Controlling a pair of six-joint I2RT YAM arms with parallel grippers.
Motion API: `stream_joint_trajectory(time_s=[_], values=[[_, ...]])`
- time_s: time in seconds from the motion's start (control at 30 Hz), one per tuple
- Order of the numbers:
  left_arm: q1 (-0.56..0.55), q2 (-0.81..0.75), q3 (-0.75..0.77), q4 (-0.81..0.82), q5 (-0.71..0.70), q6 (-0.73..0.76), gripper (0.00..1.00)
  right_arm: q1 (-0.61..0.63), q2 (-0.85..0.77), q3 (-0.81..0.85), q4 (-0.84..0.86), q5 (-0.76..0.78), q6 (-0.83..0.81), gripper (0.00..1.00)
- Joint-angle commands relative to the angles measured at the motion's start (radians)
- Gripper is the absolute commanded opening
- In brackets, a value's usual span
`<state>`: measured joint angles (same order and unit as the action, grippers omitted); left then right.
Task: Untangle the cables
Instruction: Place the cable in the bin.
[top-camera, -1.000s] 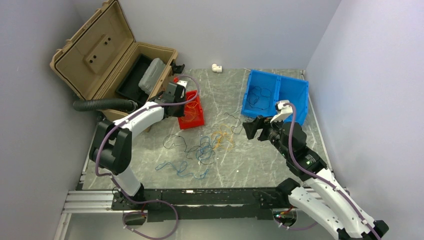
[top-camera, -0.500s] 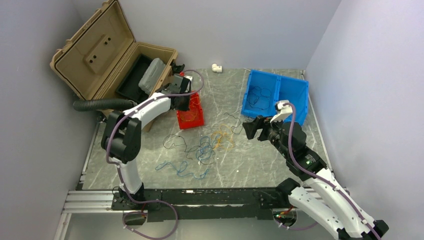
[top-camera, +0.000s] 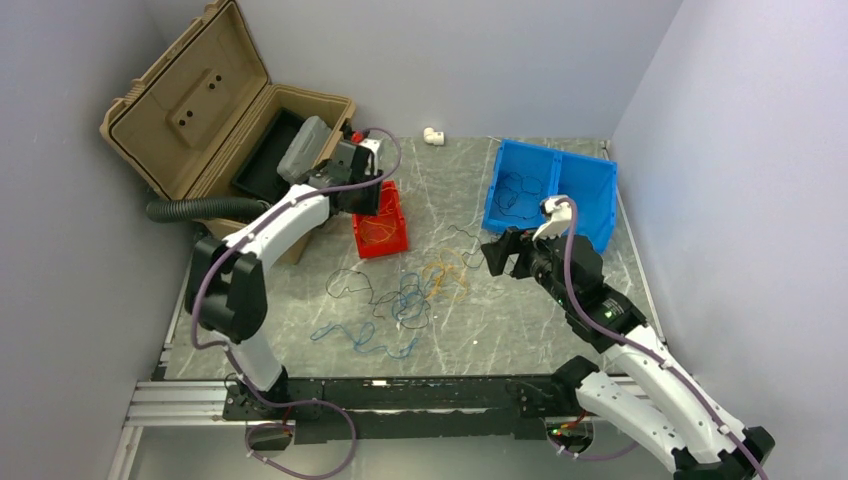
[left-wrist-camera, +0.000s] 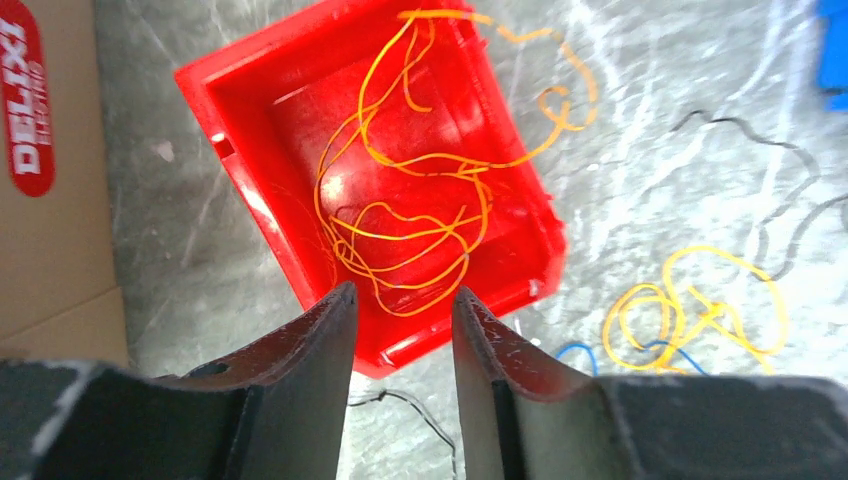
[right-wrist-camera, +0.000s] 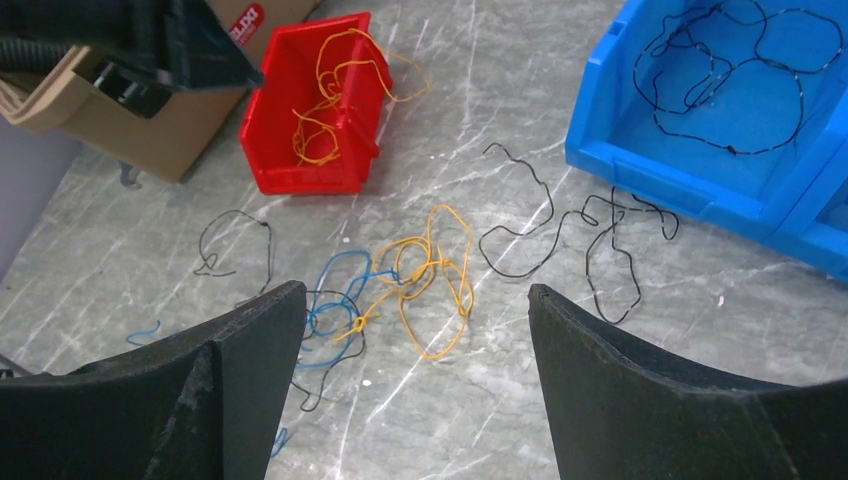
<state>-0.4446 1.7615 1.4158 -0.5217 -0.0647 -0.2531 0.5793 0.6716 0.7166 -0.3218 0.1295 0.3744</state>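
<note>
While cables (top-camera: 410, 300) sprawl left-to-right on table (top-camera: 520, 325), left fingers (left-wrist-camera: 322, 350) narrowly parted, right fingers (right-wrist-camera: 250, 345) wide, both empty

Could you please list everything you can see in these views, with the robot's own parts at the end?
table: one, grey marbled, under everything
red bin: one, red, left of centre
cables in red bin: a few strands, orange-yellow, one trailing over the rim
blue bin: two compartments, blue, far right
cable in blue bin: at least one, dark, left compartment
loose cables: several, orange-yellow, blue and dark, mid-table
case: one, tan, open, far left
grey box: one, grey, inside the case
hose: one, black ribbed, beside the case
label: one, red, on the side of the case
fitting: one, white, far edge
left tool: black, open, above the red bin
right tool: black, open, above the loose cables
</note>
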Motion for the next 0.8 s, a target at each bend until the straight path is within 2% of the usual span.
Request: stream_joint_trajectory(time_s=[0.0,0.2,0.37,0.5,0.63,0.77], values=[[0.0,-0.114,0.007,0.033,0.063,-0.008,0.48,-0.002,0.029,0.041,0.021,0.003,0.002,0.83],[-0.008,-0.087,0.034,0.097,0.182,-0.066,0.63,-0.002,0.029,0.018,0.043,-0.008,0.018,0.83],[-0.055,0.024,0.184,0.033,0.152,-0.018,0.67,-0.001,0.021,0.01,0.036,-0.002,0.014,0.83],[-0.067,0.048,0.2,0.06,0.157,0.022,0.73,-0.001,0.037,-0.003,0.044,-0.007,0.009,0.83],[-0.066,0.039,0.22,0.031,0.105,0.037,0.72,-0.03,0.142,0.015,0.062,-0.047,0.05,0.83],[-0.066,-0.096,0.102,0.107,0.113,0.018,0.73,-0.118,0.344,0.081,0.129,-0.218,0.17,0.82]])
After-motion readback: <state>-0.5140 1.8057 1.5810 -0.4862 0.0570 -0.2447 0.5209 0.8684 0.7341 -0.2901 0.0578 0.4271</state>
